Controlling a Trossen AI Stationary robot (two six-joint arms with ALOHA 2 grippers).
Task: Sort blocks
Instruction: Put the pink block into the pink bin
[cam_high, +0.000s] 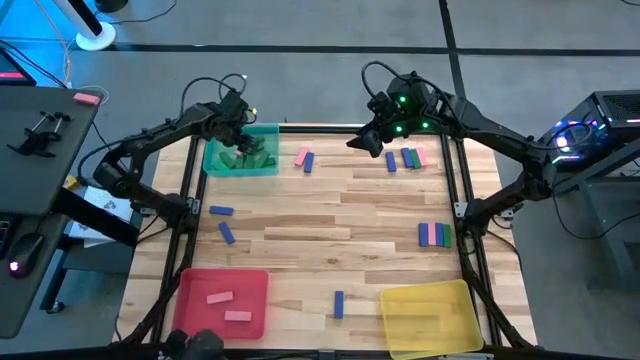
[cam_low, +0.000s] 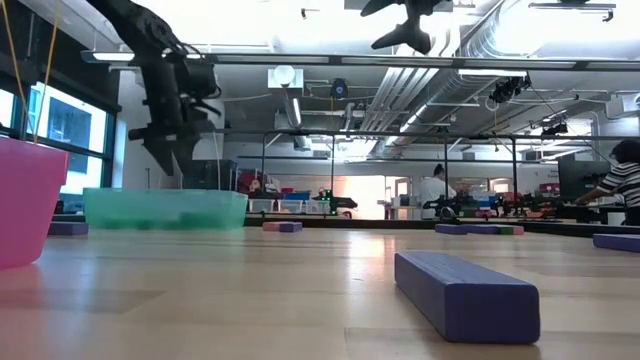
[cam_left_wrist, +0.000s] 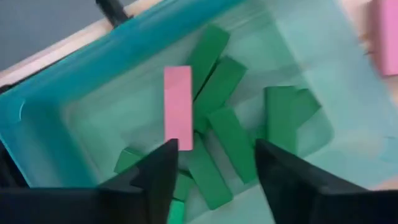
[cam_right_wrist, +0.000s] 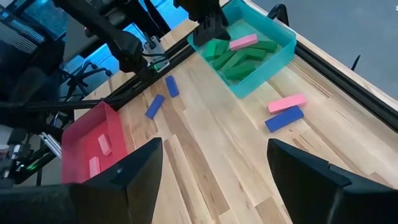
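The left gripper (cam_high: 243, 118) hangs over the shallow green plastic tray (cam_high: 212, 160) at the upper left of the high view, its fingers spread apart and holding nothing. Just beyond them in the left wrist view, a flat pink rectangular block (cam_left_wrist: 178, 107) lies on the heap of green rectangular blocks (cam_left_wrist: 219, 134) inside that tray. The right gripper (cam_high: 368, 141), upper centre, hovers with its fingers wide and empty.

The likely trouble is a colour mix-up: a pink block among green ones probably belongs with the two pink blocks (cam_high: 228, 306) in the red tray (cam_high: 192, 282) at lower left, and leaving it would spoil the sort. Fetching it back risks nudging the loose green pile or catching a green block along with it.

Other blocks lie scattered on the pale wooden plank counter (cam_high: 330, 230): blue ones at left and bottom centre, mixed clusters at right, and the yellow tray (cam_high: 432, 293) at lower right. Beyond it, the low view shows an open workshop with ceiling ducts, benches and people far off.
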